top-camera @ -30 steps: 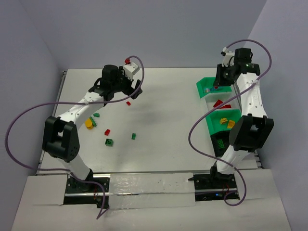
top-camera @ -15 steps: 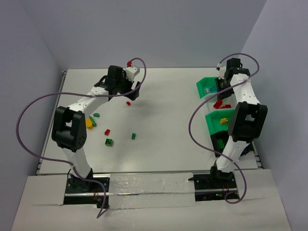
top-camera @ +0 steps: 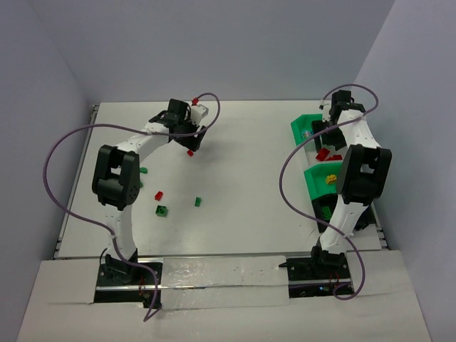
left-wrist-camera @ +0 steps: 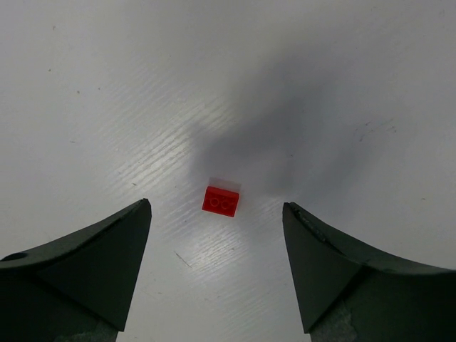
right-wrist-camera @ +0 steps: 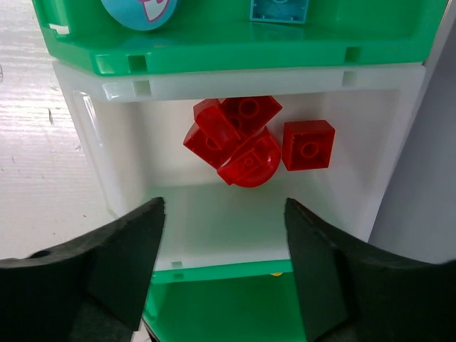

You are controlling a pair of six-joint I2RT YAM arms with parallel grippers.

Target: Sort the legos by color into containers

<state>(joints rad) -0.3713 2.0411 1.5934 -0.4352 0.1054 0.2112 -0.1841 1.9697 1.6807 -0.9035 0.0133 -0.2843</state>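
A small red lego lies flat on the white table, and my left gripper hangs open above it with one finger on either side, not touching. From above, that red lego sits just below the left gripper. My right gripper is open and empty over a white container holding several red legos. Behind it, a green container holds a blue lego. More loose legos lie on the table: green, red, green and green.
The containers stand in a row along the table's right edge: green, white, green with yellow pieces, and a black one with green pieces partly behind the right arm. The left arm's elbow stands over the table's left side.
The right gripper came down from the far green container to the white one and opened. The left arm came down over the red lego, its jaws a little narrower.
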